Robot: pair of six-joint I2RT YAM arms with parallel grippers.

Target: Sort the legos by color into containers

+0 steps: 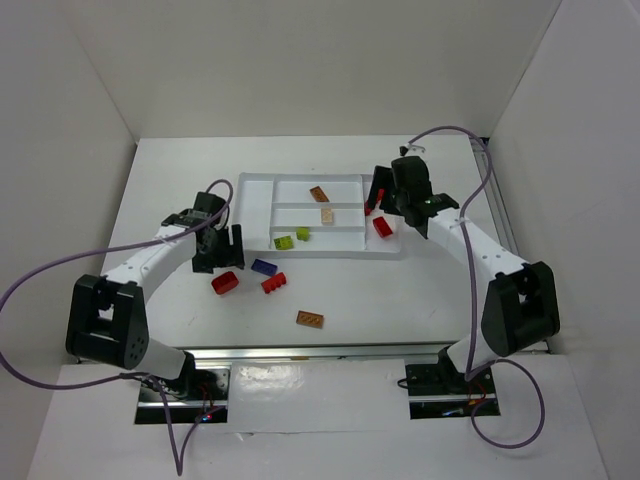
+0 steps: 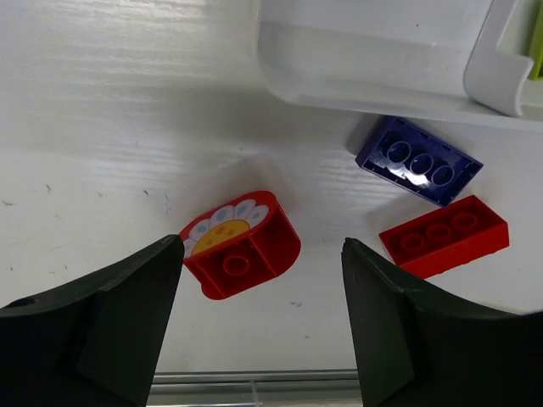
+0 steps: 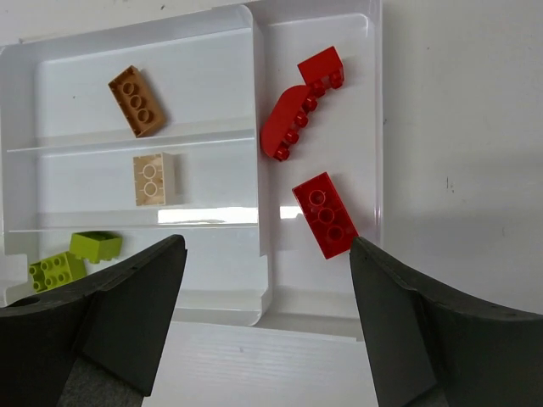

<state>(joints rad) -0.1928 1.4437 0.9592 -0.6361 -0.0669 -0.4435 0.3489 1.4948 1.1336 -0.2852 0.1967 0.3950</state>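
The white tray [image 1: 250, 182] lies mid-table. Its slots hold an orange-brown lego [image 3: 136, 100], a tan lego [image 3: 153, 178] and two yellow-green legos [image 3: 95, 246]. The sideways slot at the right holds three red legos [image 3: 325, 214]. My right gripper [image 3: 267, 254] hangs open over that slot's near end, empty, also seen from above [image 1: 385, 207]. My left gripper [image 1: 220, 258] stands open and empty above a red rounded lego with a flower picture [image 2: 240, 246]. A dark blue-purple lego [image 2: 418, 161] and a red lego [image 2: 444, 236] lie just right of it on the table.
An orange-brown lego [image 1: 309, 320] lies alone on the table nearer the arm bases. The tray's near left corner [image 2: 382, 51] sits just beyond the blue-purple brick. White walls enclose the table on three sides.
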